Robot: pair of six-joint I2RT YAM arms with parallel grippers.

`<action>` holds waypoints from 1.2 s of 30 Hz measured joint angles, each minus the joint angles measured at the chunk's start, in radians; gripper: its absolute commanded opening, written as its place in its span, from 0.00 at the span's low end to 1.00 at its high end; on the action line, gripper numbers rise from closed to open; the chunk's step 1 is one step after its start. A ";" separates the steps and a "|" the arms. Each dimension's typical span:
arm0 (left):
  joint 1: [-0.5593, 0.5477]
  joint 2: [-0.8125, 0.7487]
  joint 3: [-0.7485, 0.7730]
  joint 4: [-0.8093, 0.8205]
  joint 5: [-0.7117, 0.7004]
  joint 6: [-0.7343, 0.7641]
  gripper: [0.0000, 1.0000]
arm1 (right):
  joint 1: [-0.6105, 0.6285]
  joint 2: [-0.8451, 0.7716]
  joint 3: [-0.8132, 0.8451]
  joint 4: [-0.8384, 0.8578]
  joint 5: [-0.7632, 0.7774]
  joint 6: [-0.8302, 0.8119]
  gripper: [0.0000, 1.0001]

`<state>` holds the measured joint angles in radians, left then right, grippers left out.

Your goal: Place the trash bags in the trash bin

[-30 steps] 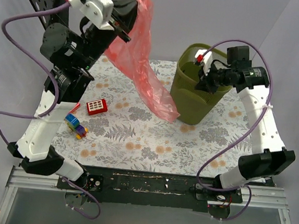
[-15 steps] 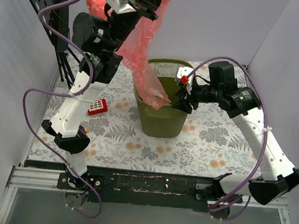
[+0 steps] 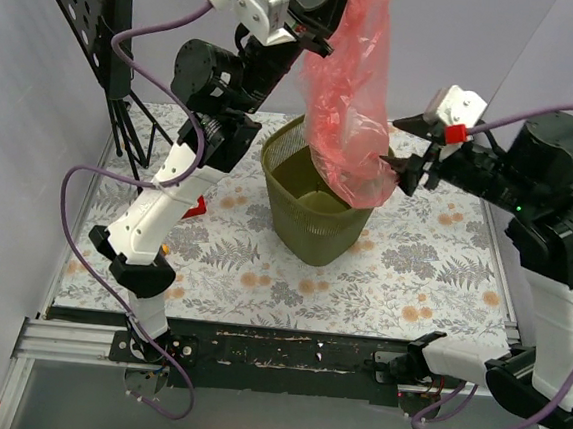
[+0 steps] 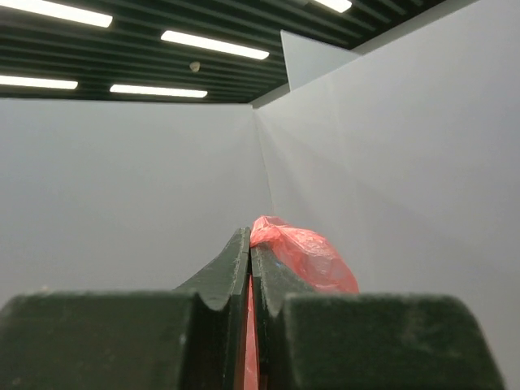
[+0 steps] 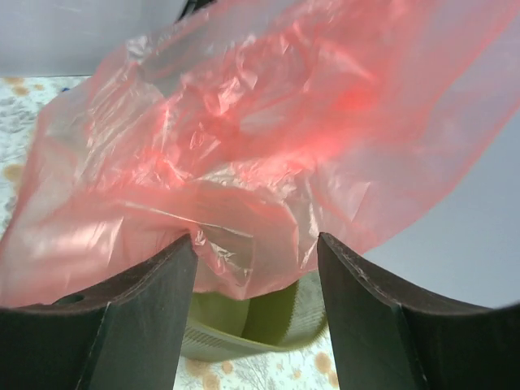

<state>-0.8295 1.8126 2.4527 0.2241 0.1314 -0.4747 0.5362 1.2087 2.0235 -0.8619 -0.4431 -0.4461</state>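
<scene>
The trash bag (image 3: 352, 100), a billowy translucent red sack, hangs from my raised left gripper (image 3: 320, 39), and its bottom is above the mouth of the trash bin (image 3: 309, 239). In the left wrist view the left gripper (image 4: 249, 237) is shut on a fold of the bag (image 4: 313, 262). The olive-green mesh bin stands upright on the table. My right gripper (image 3: 410, 151) hovers open at the bag's lower right side. In the right wrist view the bag (image 5: 268, 138) bulges between the spread jaws of this gripper (image 5: 256, 244), touching the left finger (image 5: 150, 301), with the bin's rim (image 5: 268, 325) below.
A black perforated stand (image 3: 89, 2) leans at the back left. A small red toy (image 3: 198, 206) peeks out behind the left arm. The floral cloth (image 3: 422, 277) covers the table, with white walls close at the back and on both sides.
The left arm has carried the bag up and to the right until it hangs over the bin. The right gripper left the bin's rim, rose and opened beside the bag.
</scene>
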 measured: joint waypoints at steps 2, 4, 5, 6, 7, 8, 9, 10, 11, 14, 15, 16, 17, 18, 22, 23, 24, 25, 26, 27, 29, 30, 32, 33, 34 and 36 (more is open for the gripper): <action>0.001 -0.007 -0.043 0.003 -0.021 0.015 0.00 | 0.000 -0.032 0.010 -0.008 0.050 0.006 0.68; 0.001 -0.014 -0.098 0.003 -0.055 0.026 0.00 | -0.005 -0.095 -0.047 -0.007 0.129 0.006 0.68; 0.001 -0.018 -0.123 -0.001 -0.070 0.030 0.00 | -0.008 -0.123 -0.085 -0.006 0.169 0.006 0.68; 0.001 -0.023 -0.156 -0.005 -0.087 0.033 0.00 | -0.013 -0.152 -0.119 -0.006 0.205 0.006 0.67; 0.001 -0.028 -0.189 -0.010 -0.102 0.036 0.00 | -0.017 -0.178 -0.149 -0.007 0.238 0.006 0.67; 0.001 -0.030 -0.216 -0.016 -0.114 0.038 0.00 | -0.026 -0.199 -0.175 -0.003 0.271 0.006 0.67; 0.001 -0.031 -0.235 -0.023 -0.123 0.040 0.00 | -0.033 -0.209 -0.189 0.000 0.291 0.006 0.67; 0.001 -0.031 -0.246 -0.037 -0.130 0.042 0.00 | -0.043 -0.215 -0.204 0.008 0.314 0.007 0.66; 0.001 -0.031 -0.251 -0.053 -0.135 0.045 0.00 | -0.052 -0.219 -0.217 0.017 0.332 0.007 0.66; 0.001 -0.035 -0.248 -0.081 -0.147 0.053 0.00 | -0.076 -0.212 -0.240 0.034 0.367 0.014 0.66; 0.001 -0.042 -0.248 -0.089 -0.150 0.056 0.00 | -0.082 -0.206 -0.240 0.038 0.372 0.020 0.66; 0.001 -0.049 -0.251 -0.091 -0.153 0.060 0.00 | -0.088 -0.201 -0.240 0.044 0.375 0.024 0.65; 0.001 -0.064 -0.261 -0.094 -0.155 0.063 0.00 | -0.092 -0.193 -0.239 0.052 0.378 0.026 0.65; 0.001 -0.086 -0.280 -0.097 -0.158 0.066 0.00 | -0.095 -0.186 -0.236 0.056 0.383 0.028 0.65; 0.001 -0.195 -0.369 -0.116 -0.168 0.076 0.00 | -0.100 -0.152 -0.226 0.077 0.418 0.031 0.63; 0.001 -0.224 -0.388 -0.120 -0.170 0.077 0.00 | -0.101 -0.145 -0.220 0.080 0.432 0.031 0.63; 0.001 -0.251 -0.407 -0.126 -0.170 0.078 0.00 | -0.104 -0.136 -0.208 0.082 0.446 0.031 0.63; 0.001 -0.278 -0.428 -0.134 -0.169 0.078 0.00 | -0.105 -0.130 -0.198 0.084 0.455 0.031 0.63; 0.001 -0.364 -0.507 -0.163 -0.168 0.072 0.00 | -0.110 -0.111 -0.152 0.098 0.481 0.029 0.62; 0.001 -0.368 -0.511 -0.165 -0.168 0.071 0.00 | -0.110 -0.111 -0.150 0.100 0.483 0.029 0.62; 0.001 -0.406 -0.555 -0.177 -0.160 0.053 0.00 | -0.113 -0.109 -0.132 0.112 0.490 0.030 0.62; 0.001 -0.425 -0.582 -0.193 -0.148 0.041 0.00 | -0.116 -0.110 -0.127 0.116 0.491 0.031 0.61; 0.001 -0.446 -0.618 -0.220 -0.126 0.013 0.00 | -0.123 -0.114 -0.120 0.124 0.488 0.035 0.61; 0.001 -0.446 -0.627 -0.230 -0.110 -0.001 0.00 | -0.129 -0.115 -0.117 0.126 0.485 0.038 0.61; 0.001 -0.442 -0.631 -0.243 -0.092 -0.016 0.00 | -0.134 -0.115 -0.112 0.127 0.483 0.043 0.61; 0.001 -0.426 -0.632 -0.267 -0.065 -0.043 0.00 | -0.142 -0.113 -0.101 0.126 0.477 0.050 0.62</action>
<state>-0.8284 1.3865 1.8206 -0.0429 0.0666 -0.5179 0.3939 1.0954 1.9224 -0.7364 0.0338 -0.3965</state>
